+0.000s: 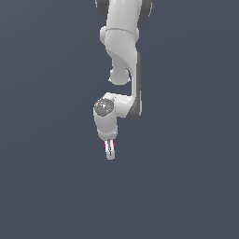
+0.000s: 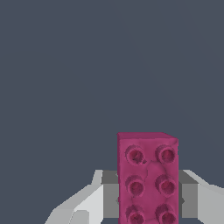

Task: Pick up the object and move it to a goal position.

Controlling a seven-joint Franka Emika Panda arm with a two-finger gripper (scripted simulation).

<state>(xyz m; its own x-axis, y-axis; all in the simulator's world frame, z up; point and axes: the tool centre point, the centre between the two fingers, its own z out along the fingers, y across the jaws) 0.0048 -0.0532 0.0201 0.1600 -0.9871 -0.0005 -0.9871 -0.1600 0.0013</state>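
Note:
The object is a magenta-pink studded block [image 2: 148, 179], and it fills the space between the two grey finger pads [image 2: 110, 197] in the wrist view. Both pads press against its sides. In the exterior view the white gripper [image 1: 110, 150] hangs below the arm near the picture's middle. Only thin pink slivers of the object [image 1: 105, 145] peek out beside its fingers there. The gripper is shut on the block. No goal marker shows in either view.
The white arm [image 1: 122, 56] reaches down from the top of the exterior view. Behind everything lies a plain dark grey-blue background [image 1: 46, 140], with no other objects, edges or containers in sight.

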